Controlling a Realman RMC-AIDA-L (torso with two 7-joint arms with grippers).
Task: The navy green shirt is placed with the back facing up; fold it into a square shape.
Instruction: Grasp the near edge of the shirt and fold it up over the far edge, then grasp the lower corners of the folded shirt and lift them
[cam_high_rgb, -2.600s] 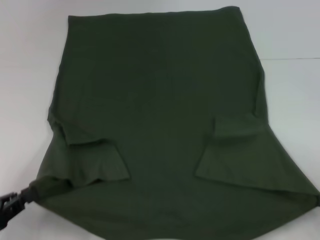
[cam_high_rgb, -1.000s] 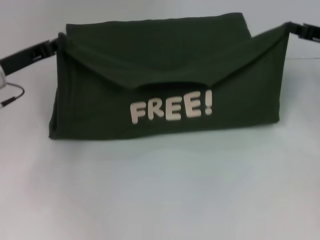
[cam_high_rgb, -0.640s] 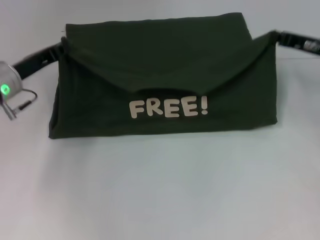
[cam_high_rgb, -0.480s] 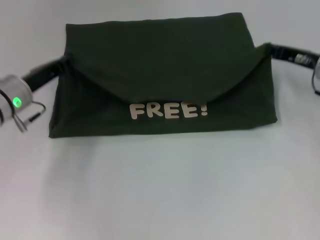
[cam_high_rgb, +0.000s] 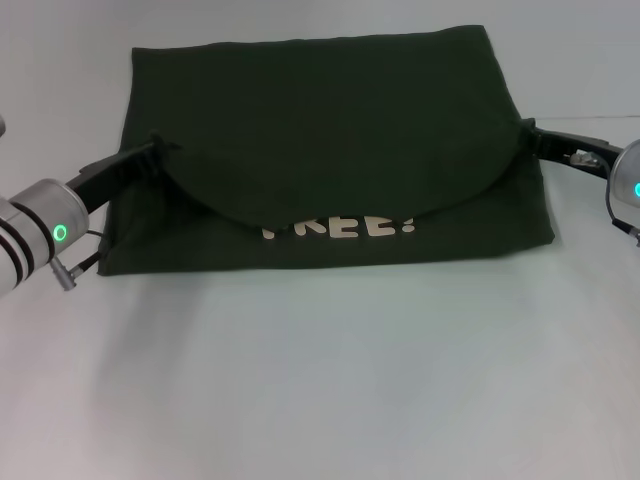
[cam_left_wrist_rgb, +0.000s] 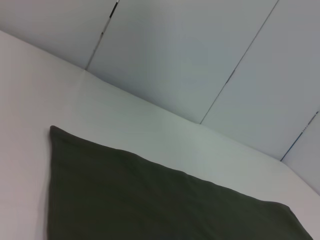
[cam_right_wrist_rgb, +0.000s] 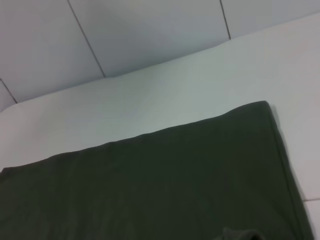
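The left gripper (cam_high_rgb: 152, 150) is clamped on the left corner of the navy green shirt's (cam_high_rgb: 330, 120) upper layer, and the right gripper (cam_high_rgb: 530, 137) pinches the opposite corner. The shirt lies folded on the white desk (cam_high_rgb: 320, 380), its top flap sagging in a curve that covers the upper half of the cream letters (cam_high_rgb: 338, 228).

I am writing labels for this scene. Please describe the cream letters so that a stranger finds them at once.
On the white table lies the navy green shirt, folded. The cream letters sit near its front edge, half covered by the curved flap; they are the only pale mark on the cloth.
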